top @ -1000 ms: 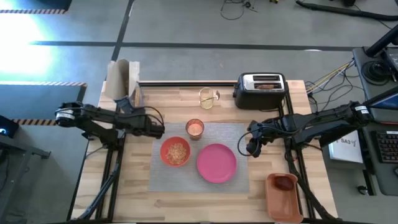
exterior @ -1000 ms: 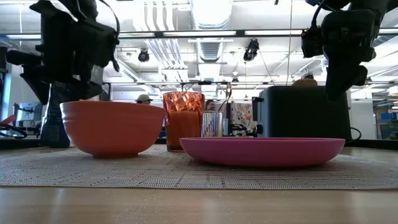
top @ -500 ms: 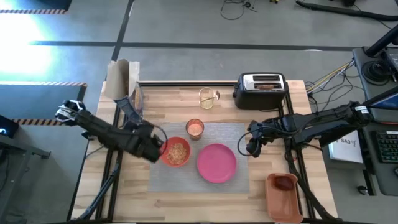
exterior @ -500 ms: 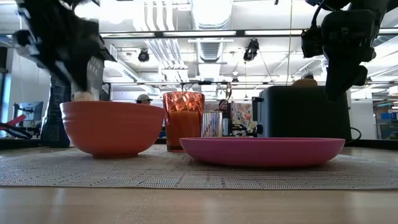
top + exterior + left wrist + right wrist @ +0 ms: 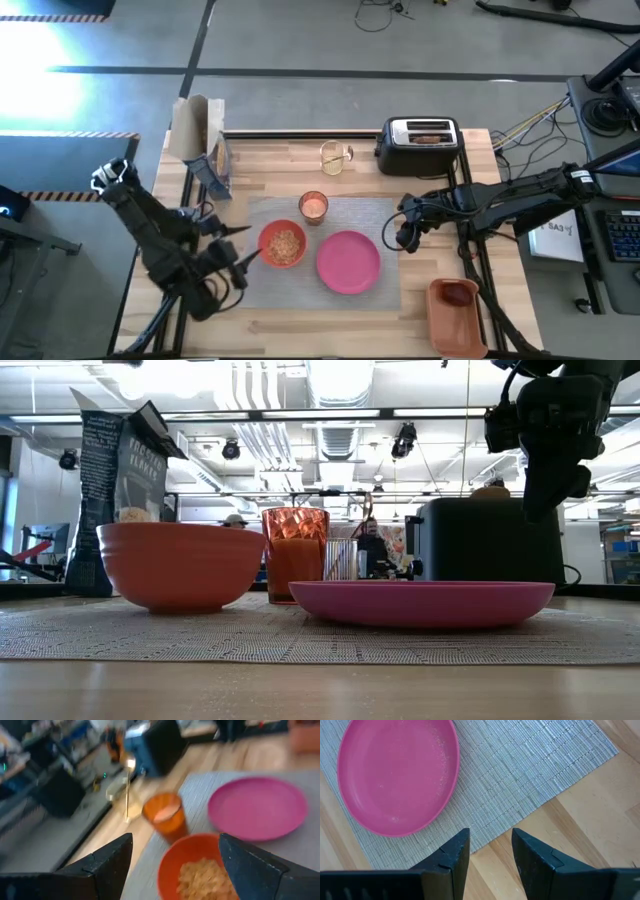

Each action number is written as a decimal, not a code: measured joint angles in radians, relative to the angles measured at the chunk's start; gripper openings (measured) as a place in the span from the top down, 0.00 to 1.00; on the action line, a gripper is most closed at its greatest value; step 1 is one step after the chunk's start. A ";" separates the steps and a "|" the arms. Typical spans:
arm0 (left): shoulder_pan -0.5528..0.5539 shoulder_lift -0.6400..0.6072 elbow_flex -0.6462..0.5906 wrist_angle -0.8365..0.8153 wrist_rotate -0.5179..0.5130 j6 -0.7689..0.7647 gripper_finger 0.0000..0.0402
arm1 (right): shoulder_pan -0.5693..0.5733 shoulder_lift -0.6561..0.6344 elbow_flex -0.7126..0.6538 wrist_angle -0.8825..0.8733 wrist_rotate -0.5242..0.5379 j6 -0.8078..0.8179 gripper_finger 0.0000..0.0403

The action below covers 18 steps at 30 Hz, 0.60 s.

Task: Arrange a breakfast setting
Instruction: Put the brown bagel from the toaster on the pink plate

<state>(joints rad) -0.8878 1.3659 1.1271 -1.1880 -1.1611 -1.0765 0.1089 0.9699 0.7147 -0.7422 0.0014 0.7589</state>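
A grey placemat [image 5: 385, 215] carries a pink plate [image 5: 348, 261], an orange-red bowl [image 5: 283, 243] of cereal and a glass of orange-pink drink [image 5: 314, 206]. My left gripper [image 5: 237, 262] hovers open just left of the bowl, pointing across it toward the plate [image 5: 257, 807]. In its wrist view the bowl [image 5: 197, 870] lies past its fingers. My right gripper [image 5: 405, 235] hangs open above the mat's right edge [image 5: 560, 775], holding nothing. A brown toast slice [image 5: 428, 139] sits in the toaster [image 5: 418, 147]. A spoon [image 5: 345, 154] stands in a clear jar.
A cereal bag [image 5: 205, 145] stands at the far left corner. An orange bin [image 5: 455, 315] with a dark red thing [image 5: 455, 293] inside sits near the front right corner. Bare wood [image 5: 320, 325] lies along the near edge.
My left gripper has swung from beside the cereal bag at the far left toward the table's near edge, ending left of the bowl. It has risen out of the low view and rolled. The cereal bag stands uncovered at the far left.
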 joint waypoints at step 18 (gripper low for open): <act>-0.028 -0.163 -0.268 0.456 -0.106 0.237 0.32 | 0.000 0.000 0.000 0.000 0.000 0.000 0.66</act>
<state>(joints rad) -0.9161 1.2029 0.8587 -0.7319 -1.2667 -0.8397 0.1089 0.9702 0.7143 -0.7422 0.0016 0.7589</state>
